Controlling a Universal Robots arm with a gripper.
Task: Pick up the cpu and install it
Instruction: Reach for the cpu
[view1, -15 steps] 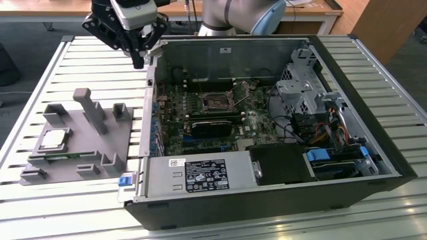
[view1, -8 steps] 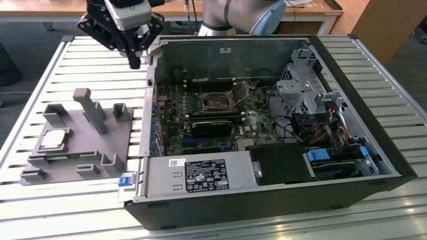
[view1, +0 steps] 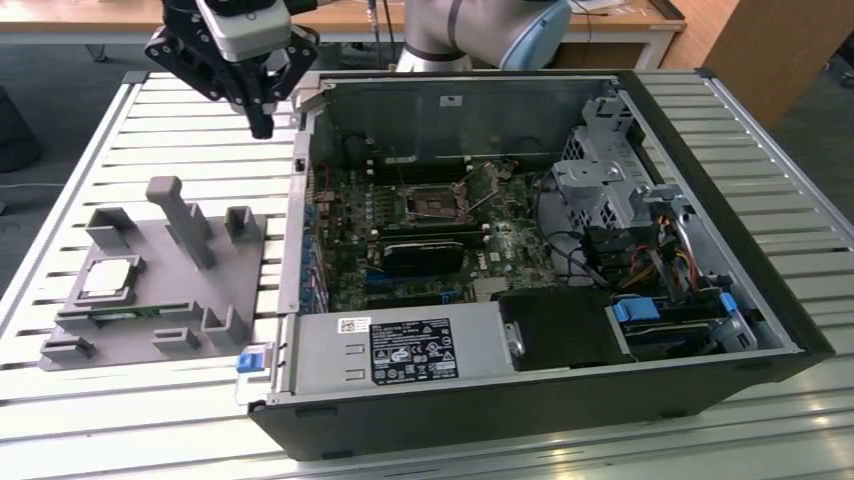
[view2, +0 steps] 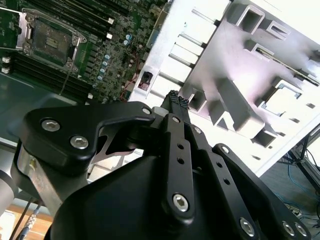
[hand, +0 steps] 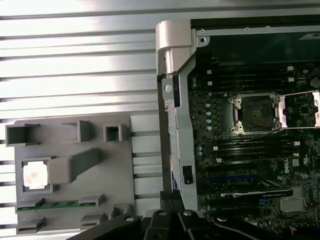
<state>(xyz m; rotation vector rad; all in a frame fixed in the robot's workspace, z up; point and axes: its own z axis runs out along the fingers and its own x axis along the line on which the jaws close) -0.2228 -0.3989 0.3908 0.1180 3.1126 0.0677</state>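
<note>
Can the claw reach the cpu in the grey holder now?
Probably yes: the cpu lies uncovered in the grey holder; the claw hangs above the table, and only a post stands beside the cpu.

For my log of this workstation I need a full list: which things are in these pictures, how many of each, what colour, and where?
cpu: one, silver-grey, lying in the holder on the exterior view's left.
memory stick: one, green, in a slot of the same holder.
holder: one, grey, on the table beside the case.
computer case: one, black, open, on the table.
motherboard: one, green, inside the case.
socket: one, silver-framed, open, on the motherboard.
table: one, white slats, under everything.
gripper: one, black, shut, empty, above the table near the case's corner.
</note>
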